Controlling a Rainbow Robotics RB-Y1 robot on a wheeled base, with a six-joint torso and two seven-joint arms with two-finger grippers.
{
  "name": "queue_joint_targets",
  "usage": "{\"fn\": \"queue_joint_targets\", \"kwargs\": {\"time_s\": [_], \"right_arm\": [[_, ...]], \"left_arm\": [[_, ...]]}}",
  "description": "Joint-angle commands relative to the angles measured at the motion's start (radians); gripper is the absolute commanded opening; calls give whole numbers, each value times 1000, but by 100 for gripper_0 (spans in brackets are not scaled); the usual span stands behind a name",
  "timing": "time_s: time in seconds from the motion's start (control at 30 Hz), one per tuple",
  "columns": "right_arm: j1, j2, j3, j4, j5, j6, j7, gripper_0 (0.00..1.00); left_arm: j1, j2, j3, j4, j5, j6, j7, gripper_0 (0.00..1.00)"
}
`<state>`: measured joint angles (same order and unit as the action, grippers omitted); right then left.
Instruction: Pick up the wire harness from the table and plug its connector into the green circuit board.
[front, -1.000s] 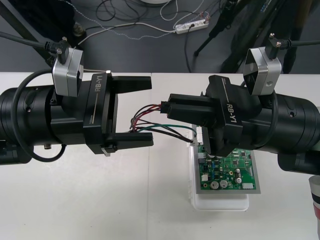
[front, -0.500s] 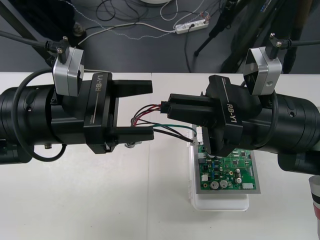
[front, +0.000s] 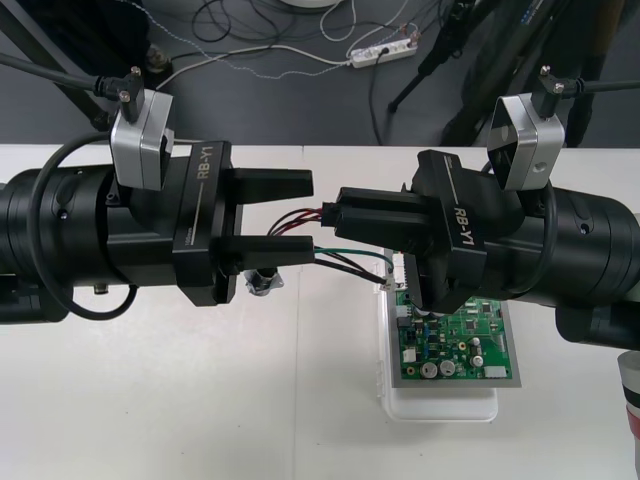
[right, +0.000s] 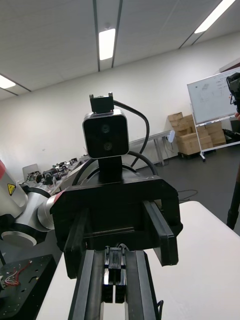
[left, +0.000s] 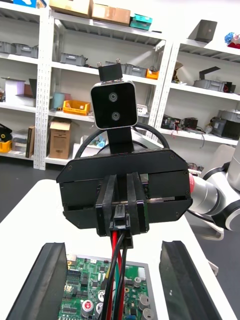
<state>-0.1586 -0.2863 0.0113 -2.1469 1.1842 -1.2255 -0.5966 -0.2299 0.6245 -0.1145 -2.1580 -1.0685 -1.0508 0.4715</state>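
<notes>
while the right hand (front: 342, 215) grips the wire harness (front: 345, 252) by its black plug (left: 122, 218) above the desk (front: 150, 400) near the green circuit board (front: 455, 335), the left hand (front: 305, 215) is closing, fingers (front: 270, 185) either side of the wires (left: 116, 270).

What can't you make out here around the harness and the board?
Front view: the right gripper covers the green board's far end.
Front view: the left gripper hides the top edge of the metal socket.
Left wrist view: the edge cuts off the green board.
</notes>
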Motion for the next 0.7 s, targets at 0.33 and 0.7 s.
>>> {"fn": "queue_joint_targets", "kwargs": {"time_s": [0.33, 0.7], "right_arm": [[5, 19, 16, -11, -18, 11, 1, 0], [5, 19, 16, -10, -20, 14, 1, 0]], "left_arm": [[-45, -22, -22, -20, 13, 5, -54, 38], [-49, -31, -33, -20, 12, 18, -51, 27]]}}
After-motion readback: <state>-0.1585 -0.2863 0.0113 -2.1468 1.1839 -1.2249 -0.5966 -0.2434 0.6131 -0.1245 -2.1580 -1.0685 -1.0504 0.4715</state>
